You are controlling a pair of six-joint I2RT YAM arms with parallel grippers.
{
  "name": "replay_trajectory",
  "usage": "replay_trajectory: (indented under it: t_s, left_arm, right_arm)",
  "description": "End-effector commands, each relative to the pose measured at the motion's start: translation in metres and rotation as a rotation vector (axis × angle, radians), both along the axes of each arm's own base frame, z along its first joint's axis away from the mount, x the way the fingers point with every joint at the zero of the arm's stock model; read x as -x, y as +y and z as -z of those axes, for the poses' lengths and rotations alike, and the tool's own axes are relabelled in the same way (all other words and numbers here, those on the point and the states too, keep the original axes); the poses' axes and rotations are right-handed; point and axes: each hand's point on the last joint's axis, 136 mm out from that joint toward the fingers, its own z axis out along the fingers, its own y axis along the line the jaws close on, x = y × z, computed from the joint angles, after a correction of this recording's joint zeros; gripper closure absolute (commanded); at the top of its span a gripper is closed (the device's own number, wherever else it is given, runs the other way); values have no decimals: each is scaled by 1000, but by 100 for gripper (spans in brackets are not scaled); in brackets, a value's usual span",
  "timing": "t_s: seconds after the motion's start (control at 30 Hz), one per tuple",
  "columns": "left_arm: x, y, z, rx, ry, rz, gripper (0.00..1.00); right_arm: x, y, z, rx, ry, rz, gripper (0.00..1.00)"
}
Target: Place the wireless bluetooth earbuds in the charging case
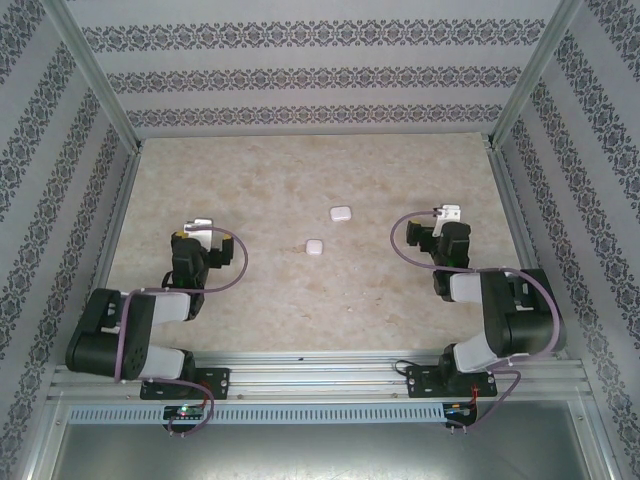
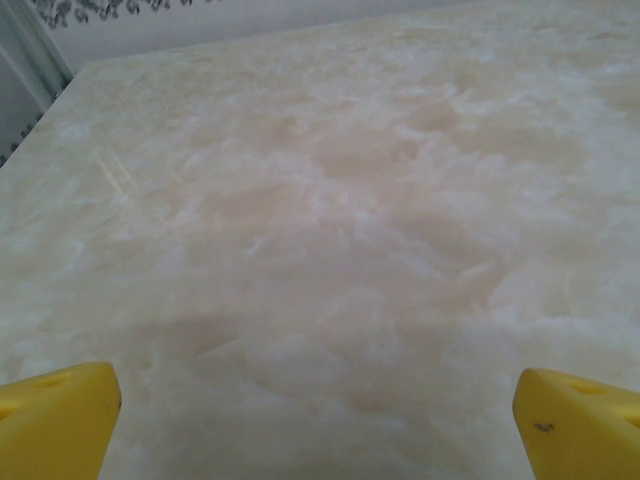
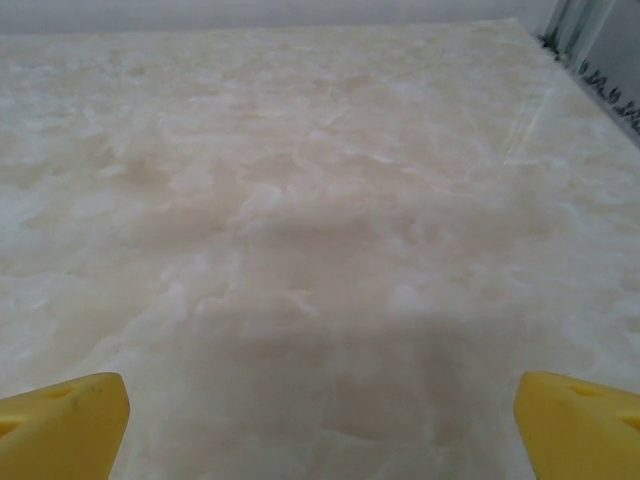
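Two small white rounded-square charging cases lie on the marbled table, one (image 1: 340, 213) a little farther back and one (image 1: 315, 247) nearer, both between the arms. The wireless bluetooth earbuds are out of view. My left gripper (image 1: 200, 225) hovers left of the cases, well apart from them. In the left wrist view this gripper (image 2: 318, 420) is open, its yellow fingertips (image 2: 55, 420) wide apart over bare table. My right gripper (image 1: 450, 213) sits to the right of the cases. The right wrist view has it (image 3: 320, 425) open too, with nothing between its yellow fingertips (image 3: 580, 420).
Patterned walls and metal frame posts (image 1: 95, 80) close in the table (image 1: 300, 300) on three sides. The arm bases stand on a rail (image 1: 320, 375) at the near edge. Cables loop off both wrists.
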Motion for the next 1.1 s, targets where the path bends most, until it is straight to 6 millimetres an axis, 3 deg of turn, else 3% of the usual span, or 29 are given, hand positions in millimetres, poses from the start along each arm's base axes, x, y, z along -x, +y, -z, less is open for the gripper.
replay_trajectory:
  t_s: [0.0,0.07,0.27,1.07]
  left_arm:
    - [-16,-11,-20,39,-145,71,0]
    - [-20,-11,-14,31,-164,73,0]
    - [-39,8,1,88,-7,-15,0]
    - [-39,10,0,98,-17,-11,0]
  right_arm:
    - [-11,1,-24,0,-94,-21,2]
    - [-12,2,-24,0,-98,-22,2]
    - [-12,3,-25,5,-96,-29,2]
    - [-13,7,-23,5,-90,-47,2]
